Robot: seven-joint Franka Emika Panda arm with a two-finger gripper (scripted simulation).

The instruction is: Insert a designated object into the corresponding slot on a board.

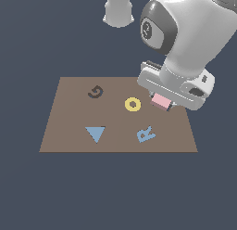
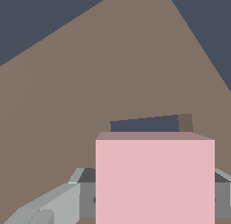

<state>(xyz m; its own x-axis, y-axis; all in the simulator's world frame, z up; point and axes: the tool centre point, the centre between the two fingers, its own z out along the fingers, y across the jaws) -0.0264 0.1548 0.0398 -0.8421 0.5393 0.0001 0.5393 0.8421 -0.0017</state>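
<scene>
The pink square block (image 1: pixel 160 101) (image 2: pixel 154 180) is held between the fingers of my gripper (image 1: pixel 163 104), which is shut on it. It hangs just over the brown board (image 1: pixel 69 108) near its far edge at the exterior view's right. In the wrist view the dark navy square slot (image 2: pixel 145 124) shows as a strip on the board (image 2: pixel 90 83) right beyond the block, mostly covered by it. A grey finger (image 2: pixel 49 203) shows on each side of the block. In the exterior view the slot is hidden under the hand.
On the board lie a dark spiral shape (image 1: pixel 95 92), a yellow ring (image 1: pixel 133 104), a blue triangle (image 1: pixel 96 133) and a blue R (image 1: pixel 146 134). The arm's base (image 1: pixel 118 11) stands behind the board. Dark floor surrounds everything.
</scene>
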